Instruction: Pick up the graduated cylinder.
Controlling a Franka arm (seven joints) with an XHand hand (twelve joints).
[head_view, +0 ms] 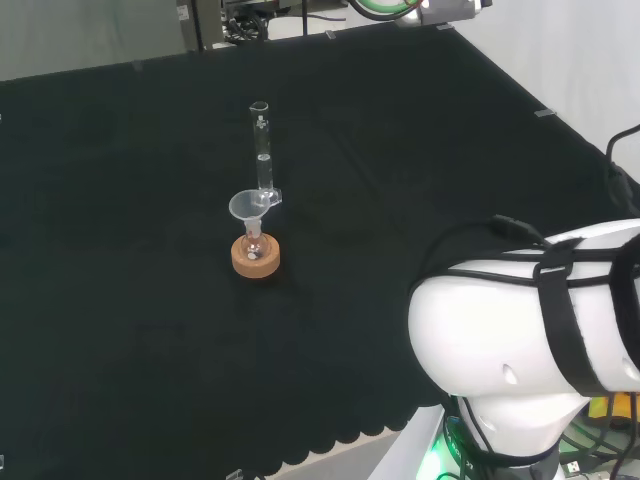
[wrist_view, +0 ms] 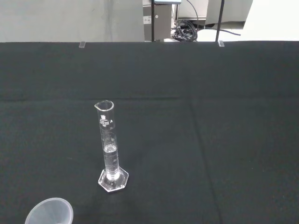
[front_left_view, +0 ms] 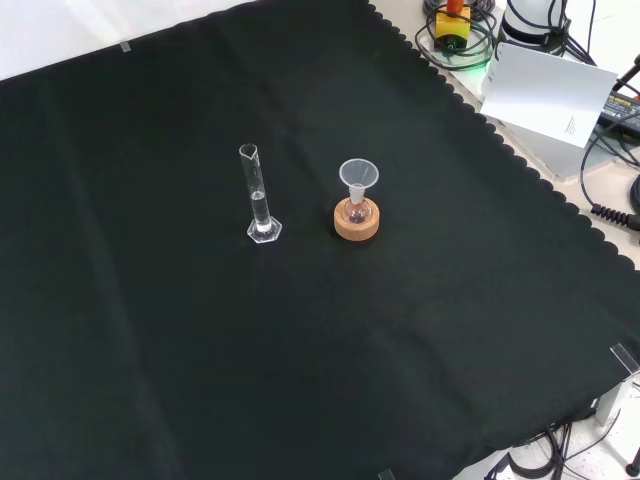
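The tall clear glass graduated cylinder (front_left_view: 258,200) stood upright on the tabletop (front_left_view: 150,350) — not yet picked up; the robot hand's state I cannot tell.

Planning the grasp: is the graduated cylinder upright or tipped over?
Upright. The clear glass graduated cylinder stands on its hexagonal foot on the black cloth, spout at top.

Bare cloth (front_left_view: 150,330) around the graduated cylinder (front_left_view: 258,200), funnel (front_left_view: 358,175) just beside.
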